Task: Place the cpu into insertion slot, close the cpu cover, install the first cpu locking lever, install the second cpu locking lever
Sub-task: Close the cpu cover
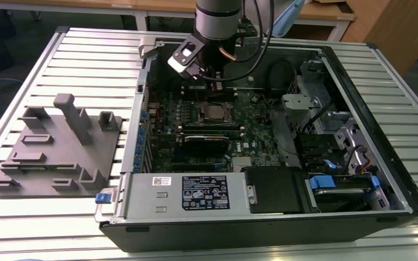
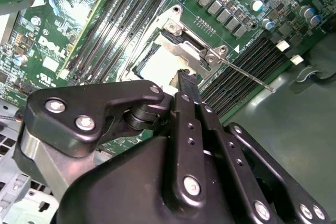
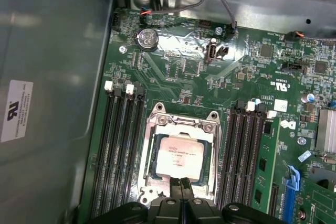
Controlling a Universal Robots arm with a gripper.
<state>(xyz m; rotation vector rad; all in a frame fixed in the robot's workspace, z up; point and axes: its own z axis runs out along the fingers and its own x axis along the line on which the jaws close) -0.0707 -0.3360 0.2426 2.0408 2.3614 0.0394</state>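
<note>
Bright, even light; perhaps slight glare

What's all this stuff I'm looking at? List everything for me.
table: one, silver slats, under everything
computer case: one, black, open on the table
holder tray: one, grey, on the table, exterior view's left of the case
circuit board: one, green, inside the case
cpu: one, silver-tan, middle of the board
cpu cover: one, grey metal frame, around the cpu
lever: one, thin silver rod, beside the cover
arm: one, silver-grey, above the case
gripper: one, black, shut, over the cpu's edge
</note>
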